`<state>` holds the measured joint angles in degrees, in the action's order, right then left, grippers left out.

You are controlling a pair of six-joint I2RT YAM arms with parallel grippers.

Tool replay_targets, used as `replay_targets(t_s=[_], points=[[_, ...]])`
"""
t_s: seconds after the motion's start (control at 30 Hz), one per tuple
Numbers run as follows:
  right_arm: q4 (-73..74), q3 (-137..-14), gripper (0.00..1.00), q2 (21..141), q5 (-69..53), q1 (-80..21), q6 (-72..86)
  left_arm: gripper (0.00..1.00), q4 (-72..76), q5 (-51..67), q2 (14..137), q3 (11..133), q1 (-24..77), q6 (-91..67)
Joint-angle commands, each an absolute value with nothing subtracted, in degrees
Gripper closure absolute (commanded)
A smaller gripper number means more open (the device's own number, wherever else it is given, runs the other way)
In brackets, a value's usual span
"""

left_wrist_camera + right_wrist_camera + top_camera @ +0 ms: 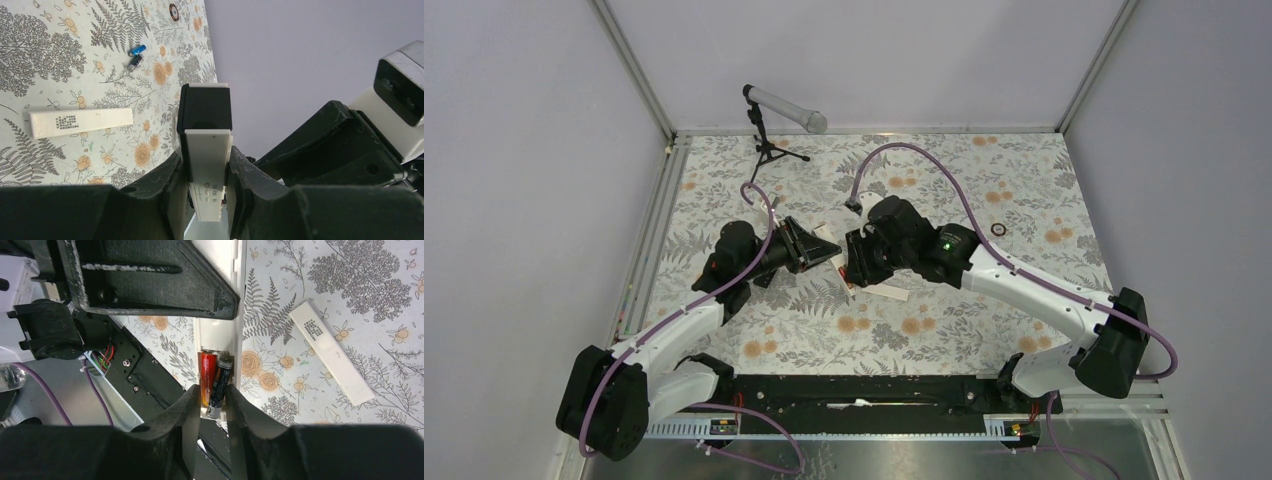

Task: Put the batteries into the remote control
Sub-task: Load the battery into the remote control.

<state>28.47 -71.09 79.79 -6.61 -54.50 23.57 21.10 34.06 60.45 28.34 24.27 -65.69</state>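
**At the battery bay (215,342): seating the second cell**

The left gripper (206,167) clamps the remote control (207,142); the right gripper (212,392) is part open over a dark battery (219,385), tilted beside the seated red battery (207,370). Best lower it flat, slowly, without dislodging its neighbour.

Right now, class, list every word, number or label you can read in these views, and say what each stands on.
No words can be read.
On the white strip: a black dotted code patch, not legible.
On the remote in the left tool: small grey marks, too blurred.
On the black battery in the remote's compartment: pale print, too blurred.
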Motion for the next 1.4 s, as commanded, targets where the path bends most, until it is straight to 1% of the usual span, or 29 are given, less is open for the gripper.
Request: replay_targets(t_s=[0.0, 0.27, 0.33, 0.47, 0.57, 0.6, 0.67, 0.77, 0.9, 1.0, 1.17, 1.37], points=[[27.32, -74.11, 0.66, 79.26, -3.14, -54.58, 24.01, 1.00, 26.03, 36.12, 58.89, 29.35, 23.87, -67.32], [27.66, -76.05, 0.60, 77.94, -1.11, -54.54, 25.51, 1.00, 26.72, 37.54, 58.37, 29.10, 22.06, -68.69], [27.47, -75.92, 0.56, 77.27, -0.93, -54.58, 26.13, 1.00, 27.12, 38.04, 58.12, 28.96, 21.40, -69.24], [24.52, -73.64, 0.38, 73.65, 0.43, -54.58, 28.96, 1.00, 29.07, 39.05, 57.68, 28.47, 20.22, -71.54], [18.59, -69.07, 0.25, 68.99, 2.19, -54.57, 32.65, 1.00, 32.99, 39.96, 57.66, 27.69, 19.42, -75.28], [16.22, -67.16, 0.21, 67.38, 2.01, -54.54, 34.11, 1.00, 34.42, 40.14, 57.70, 27.42, 19.28, -76.91], [11.87, -63.38, 0.17, 65.02, 1.61, -54.58, 37.25, 1.00, 37.96, 40.53, 57.94, 26.89, 19.09, -80.54], [4.63, -58.47, 0.14, 62.15, 0.23, -54.58, 42.91, 1.00, 43.77, 40.71, 58.34, 25.89, 19.07, -86.59], [-8.41, -51.30, 0.13, 59.10, -2.01, -54.60, 49.64, 1.00, 51.69, 37.95, 57.41, 23.59, 19.07, -95.84], [-15.67, -48.12, 0.13, 57.70, -3.01, -54.58, 51.62, 1.00, 52.29, 35.73, 55.30, 23.75, 19.07, -99.98], [-19.08, -47.76, 0.12, 57.41, -3.93, -54.59, 51.07, 1.00, 50.14, 35.35, 54.13, 24.37, 19.07, -102.04], [-22.06, -47.90, 0.09, 57.82, -5.52, -54.58, 51.30, 1.00, 53.50, 35.31, 55.40, 23.53, 19.07, -104.84]])
